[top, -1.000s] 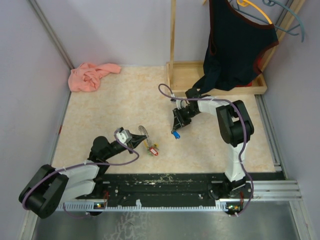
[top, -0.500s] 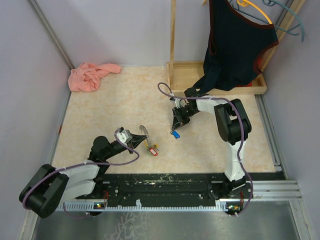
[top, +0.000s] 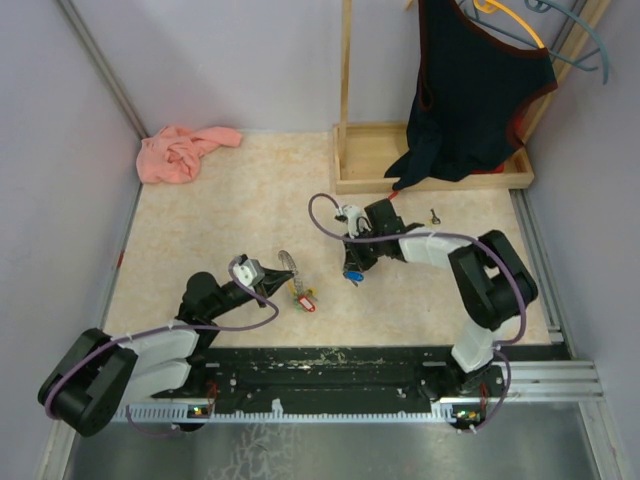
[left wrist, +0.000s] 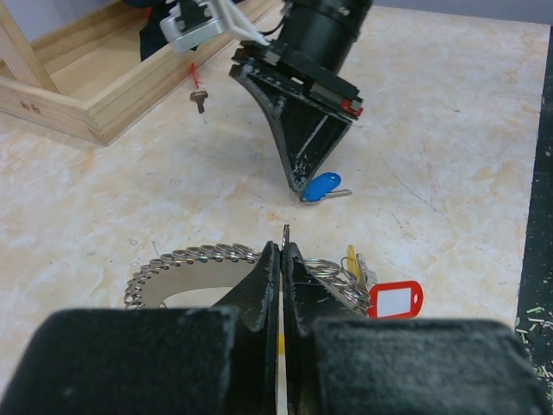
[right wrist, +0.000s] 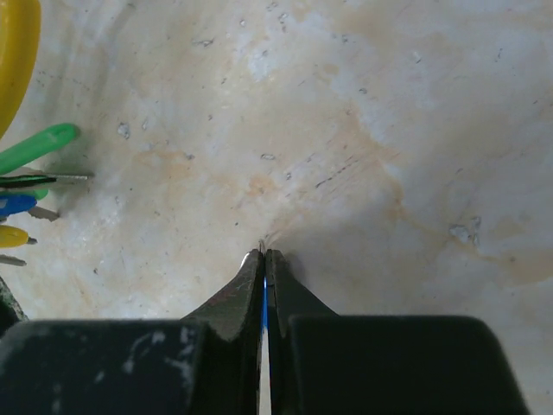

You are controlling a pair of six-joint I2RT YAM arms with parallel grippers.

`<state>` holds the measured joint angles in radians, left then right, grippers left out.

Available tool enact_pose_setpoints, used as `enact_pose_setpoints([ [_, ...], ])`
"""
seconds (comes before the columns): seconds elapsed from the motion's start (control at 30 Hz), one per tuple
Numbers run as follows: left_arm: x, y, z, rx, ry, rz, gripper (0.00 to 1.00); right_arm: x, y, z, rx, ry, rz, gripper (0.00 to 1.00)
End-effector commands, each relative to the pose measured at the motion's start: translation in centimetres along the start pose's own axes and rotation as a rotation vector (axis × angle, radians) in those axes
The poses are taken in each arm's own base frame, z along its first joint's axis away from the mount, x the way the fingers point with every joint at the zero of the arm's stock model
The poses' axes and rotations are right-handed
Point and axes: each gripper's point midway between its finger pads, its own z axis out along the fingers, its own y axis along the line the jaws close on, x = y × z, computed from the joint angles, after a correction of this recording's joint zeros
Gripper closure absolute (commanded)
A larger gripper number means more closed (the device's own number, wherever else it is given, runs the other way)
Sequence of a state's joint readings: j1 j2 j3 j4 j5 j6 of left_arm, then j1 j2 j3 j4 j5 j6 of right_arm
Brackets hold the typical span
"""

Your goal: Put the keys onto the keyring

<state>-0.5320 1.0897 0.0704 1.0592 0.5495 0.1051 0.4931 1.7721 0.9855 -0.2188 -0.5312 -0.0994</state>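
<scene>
left gripper [left wrist: 282, 252] clamped shut on keyring [left wrist: 321, 268]. right gripper [left wrist: 300, 183] pinched one blue key [left wrist: 321, 185], just ahead of left jaws. open table [right wrist: 389, 130] beyond right jaws. second key [left wrist: 199, 99] lay farther out, by tray [left wrist: 78, 104] edge.

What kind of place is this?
Probably a robot lab booth: plain walls box in the table, two robot arms are bolted at its edge, and props like a pink cloth lie around.
</scene>
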Motion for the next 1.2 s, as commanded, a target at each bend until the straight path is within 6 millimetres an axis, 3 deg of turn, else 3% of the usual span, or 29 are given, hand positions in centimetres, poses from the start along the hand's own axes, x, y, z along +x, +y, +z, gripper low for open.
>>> enact_pose_setpoints([
  [0.0,-2.2,0.5,0.4,-0.007,-0.066,0.033,0.99,-6.1,0.4,-2.2,0.152,-0.335,-0.148,1.0],
  [0.07,-2.2,0.4,0.4,-0.005,-0.066,0.029,0.99,-6.8,0.8,-2.4,0.186,-0.43,-0.188,1.0],
  [0.4,-2.1,0.6,0.2,-0.024,-0.067,0.026,0.99,-6.9,1.0,-2.3,0.382,-0.738,-0.267,1.0],
  [0.63,-2.1,0.8,0.1,-0.04,-0.069,0.027,0.99,-5.9,0.4,-0.1,0.449,-0.657,-0.293,1.0],
  [0.87,-2.0,1.0,0.0,-0.05,-0.065,0.035,0.99,-4.1,0.4,2.0,0.407,-0.44,-0.289,1.0],
  [1.07,-2.1,1.0,0.1,-0.049,-0.066,0.037,0.99,-2.2,0.9,2.0,0.377,-0.29,-0.249,0.86],
  [1.17,-2.1,1.0,0.1,-0.048,-0.067,0.039,0.99,-2.4,1.3,1.8,0.365,-0.237,-0.245,0.81],
])
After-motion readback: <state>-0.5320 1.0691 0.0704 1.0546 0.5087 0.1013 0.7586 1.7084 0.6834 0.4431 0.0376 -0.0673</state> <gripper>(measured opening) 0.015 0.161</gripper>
